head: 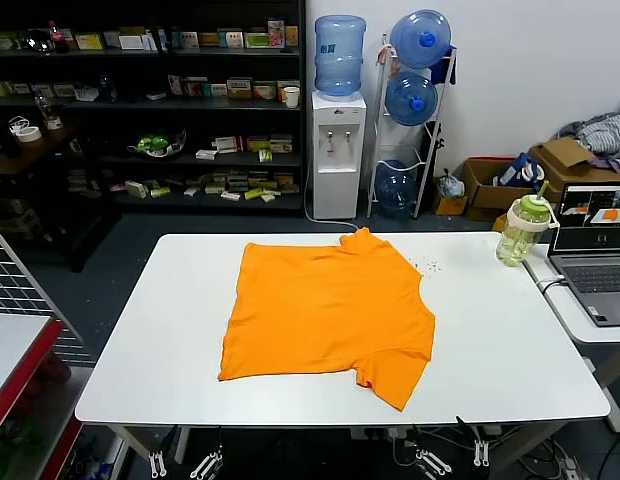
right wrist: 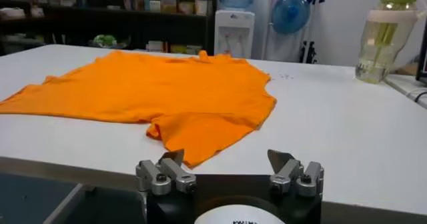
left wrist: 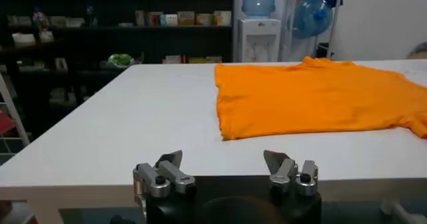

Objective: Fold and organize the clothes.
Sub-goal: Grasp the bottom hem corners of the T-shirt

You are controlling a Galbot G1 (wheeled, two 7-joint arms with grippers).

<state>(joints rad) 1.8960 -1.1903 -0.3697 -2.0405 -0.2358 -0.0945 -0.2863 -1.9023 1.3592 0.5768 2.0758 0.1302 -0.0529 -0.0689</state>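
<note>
An orange T-shirt [head: 325, 310] lies spread on a white table [head: 170, 330], a little right of the middle of the head view. It lies flat with light creases. One sleeve sticks out toward the lower right of the frame, and the collar end bunches slightly at the far edge, near the top of the shirt. No lettering shows on the side facing up.

Only the gripper fingertips of both arms appear in the head view, at the bottom edge. In the left wrist view, the left gripper [left wrist: 227, 162] sits at the bottom of the frame, just off the near edge of the table, its two fingers standing wide apart with nothing between them. The shirt fills the upper right of that picture, well apart from the fingers, and its far sleeve is cut off by the right border.

In the right wrist view, the right gripper [right wrist: 230, 162] also sits low in the frame at the table edge, jaws spread and empty. The shirt's near sleeve lies close ahead of it, not touching.

A clear bottle with a green lid [head: 520, 230] stands near the right edge of the table, beside a laptop [head: 595, 255] that is partly cut off. Shelves [head: 140, 100] and a water cooler [head: 337, 150] stand behind; the small goods on the shelves are too small to tell.
</note>
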